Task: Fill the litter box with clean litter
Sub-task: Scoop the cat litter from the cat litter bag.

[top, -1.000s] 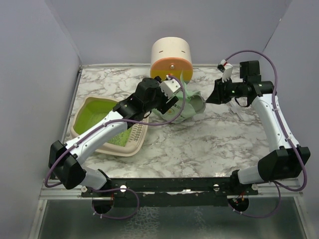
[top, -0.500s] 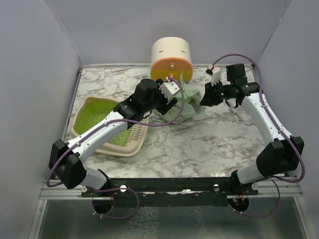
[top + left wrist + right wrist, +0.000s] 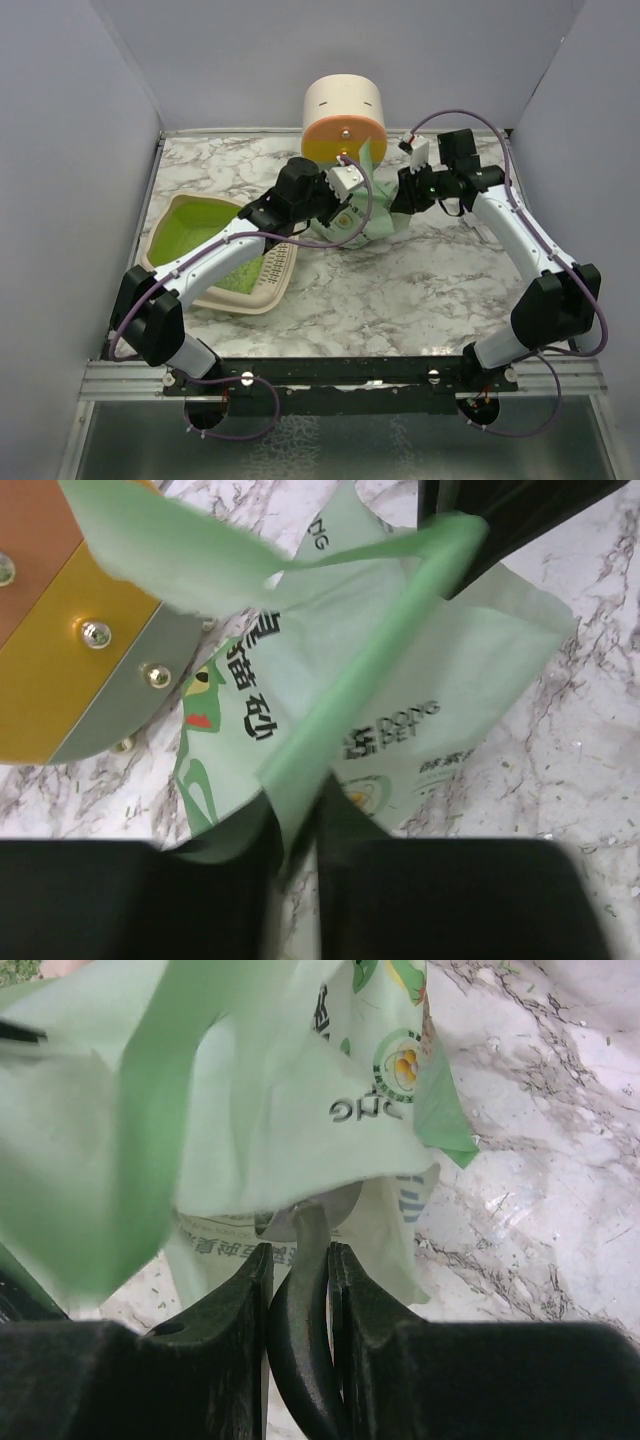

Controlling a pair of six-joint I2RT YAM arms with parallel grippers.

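Mint-green litter bag (image 3: 378,222) at frame centre, the litter box (image 3: 192,224) lying at centre left.
Left gripper (image 3: 297,855) pinches a fold of the bag; right gripper (image 3: 298,1260) clamps a grey scoop (image 3: 296,1355) in the bag's open mouth, near the cream cylinder (image 3: 345,110).

The marble table (image 3: 420,290) bears the litter box (image 3: 255,300), the mint-green bag (image 3: 365,215) and the cream cylinder (image 3: 345,110).

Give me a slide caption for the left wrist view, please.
Left gripper pinches a fold of the mint-green bag.

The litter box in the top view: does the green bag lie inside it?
No, the green bag is on the marble table, to the right of the litter box.
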